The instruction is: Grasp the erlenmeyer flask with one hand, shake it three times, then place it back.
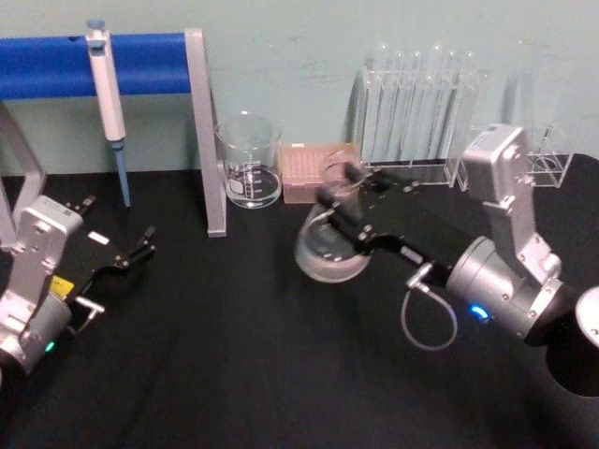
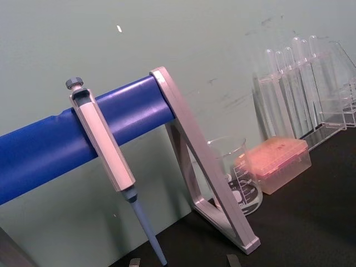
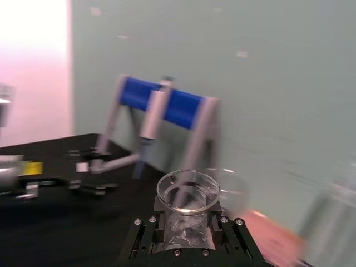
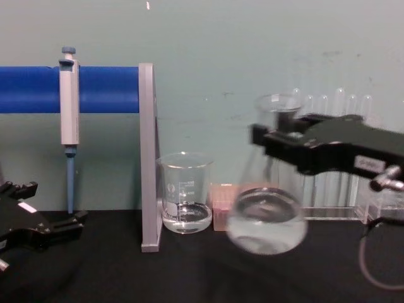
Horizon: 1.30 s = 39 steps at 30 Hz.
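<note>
Shaking may slip our clear conical glass flask.
Right end effector clamps its neck near the straight-sided glass beaker; left end effector idles open.

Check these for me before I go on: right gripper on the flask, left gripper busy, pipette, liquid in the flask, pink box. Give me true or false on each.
1. The right gripper is shut on the neck of the flask. True.
2. The left gripper is holding the beaker. False: it is open and holds nothing, low at the left side of the table, apart from the beaker.
3. The pipette lies flat on the table. False: it hangs upright from the blue bar.
4. The flask has clear liquid in it. True.
5. The pink box sits between the beaker and the test tubes. True.
</note>
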### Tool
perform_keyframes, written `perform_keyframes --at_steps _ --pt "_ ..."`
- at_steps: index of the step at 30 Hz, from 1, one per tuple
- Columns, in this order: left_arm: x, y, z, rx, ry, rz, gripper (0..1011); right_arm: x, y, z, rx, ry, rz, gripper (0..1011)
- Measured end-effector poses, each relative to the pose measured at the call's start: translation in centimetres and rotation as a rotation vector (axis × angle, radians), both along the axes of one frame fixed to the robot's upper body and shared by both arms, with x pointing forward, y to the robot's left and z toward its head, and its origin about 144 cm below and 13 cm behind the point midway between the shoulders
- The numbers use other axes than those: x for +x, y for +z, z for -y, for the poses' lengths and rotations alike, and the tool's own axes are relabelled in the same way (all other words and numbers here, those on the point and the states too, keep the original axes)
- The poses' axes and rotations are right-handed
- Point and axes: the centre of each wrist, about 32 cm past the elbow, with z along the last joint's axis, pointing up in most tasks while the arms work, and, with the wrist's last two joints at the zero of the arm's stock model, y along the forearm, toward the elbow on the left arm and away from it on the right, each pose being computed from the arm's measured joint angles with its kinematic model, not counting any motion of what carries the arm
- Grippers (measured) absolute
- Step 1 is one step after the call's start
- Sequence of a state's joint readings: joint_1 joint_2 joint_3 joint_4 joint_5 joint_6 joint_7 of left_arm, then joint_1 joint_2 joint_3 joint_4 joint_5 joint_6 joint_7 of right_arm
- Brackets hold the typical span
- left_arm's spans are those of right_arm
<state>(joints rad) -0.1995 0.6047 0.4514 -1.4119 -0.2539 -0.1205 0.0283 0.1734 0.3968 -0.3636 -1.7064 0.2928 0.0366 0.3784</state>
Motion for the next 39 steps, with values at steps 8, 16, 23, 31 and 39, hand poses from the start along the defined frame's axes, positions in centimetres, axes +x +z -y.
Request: perform_keyframes --at_steps 8,16,23,31,39 --pt "0.0 0.0 0.0 0.0 0.0 0.0 1001 0.1 0.1 -1.4 -0.018 0.194 -0.008 453" --pt "0.0 0.0 0.0 0.0 0.0 0.0 1001 0.3 0.2 -1.7 -0.021 0.24 -0.011 453" --pt "0.0 0.0 0.0 0.0 0.0 0.0 1001 0.3 0.1 -1.3 -0.016 0.161 -0.001 453" --pt "0.0 0.0 0.0 0.0 0.0 0.0 1001 0.1 0.1 0.2 0.002 -0.038 0.0 453" --pt "0.0 0.0 0.0 0.0 0.0 0.0 1001 0.0 0.2 2.5 0.007 -0.249 -0.011 453"
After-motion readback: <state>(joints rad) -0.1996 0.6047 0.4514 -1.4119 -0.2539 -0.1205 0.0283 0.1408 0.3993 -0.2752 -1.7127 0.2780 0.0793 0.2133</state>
